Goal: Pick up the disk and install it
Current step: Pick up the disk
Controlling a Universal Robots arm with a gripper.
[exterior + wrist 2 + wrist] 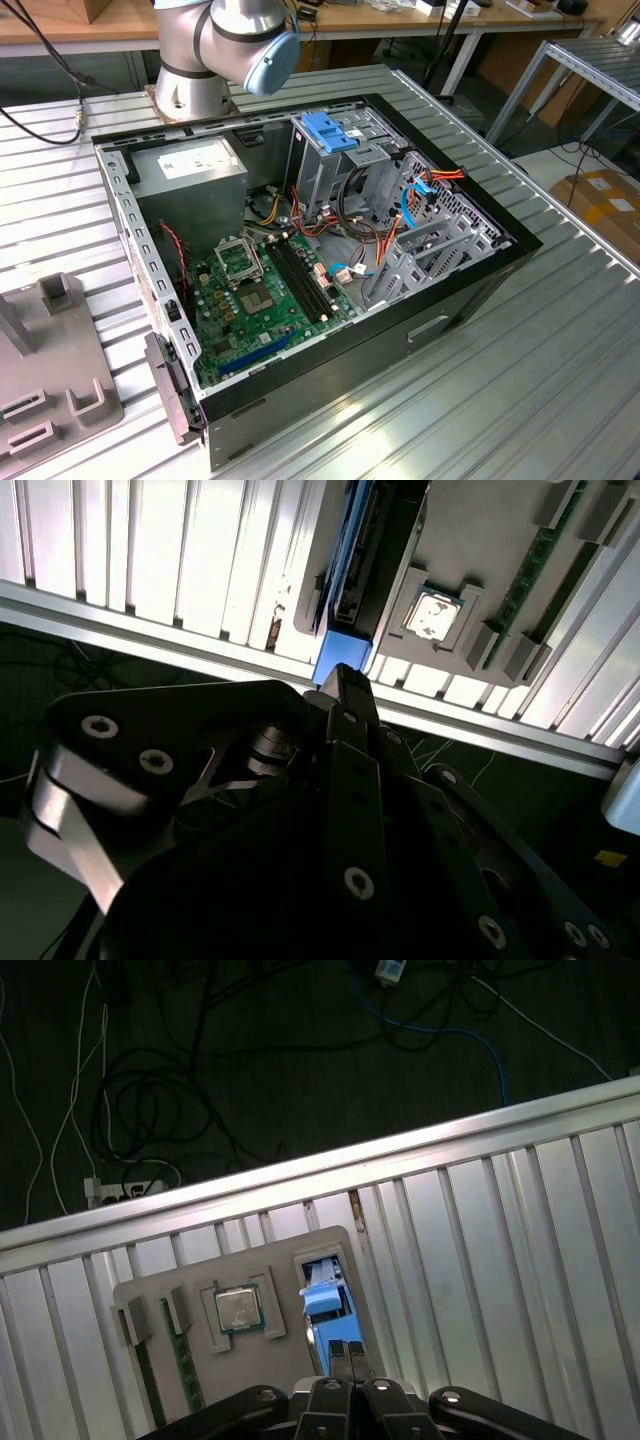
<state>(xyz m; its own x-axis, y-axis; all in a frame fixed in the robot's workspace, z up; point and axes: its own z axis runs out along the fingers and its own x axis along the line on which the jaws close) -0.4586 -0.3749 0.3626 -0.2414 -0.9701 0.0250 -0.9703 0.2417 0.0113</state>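
The disk stands on edge in a slot of a grey fixture plate; it is dark with a blue plastic bracket along its side. In the first wrist view its blue bracket shows in the same slot. My gripper hovers just short of the disk's near end, in line with it. Its two fingertips are pressed together with nothing between them. The open computer case lies on the ribbed metal table in the exterior view.
The fixture plate also carries a processor chip and memory sticks, close to the table edge with floor cables beyond. Inside the case are a drive cage with a blue handle, a grey power supply and a green motherboard.
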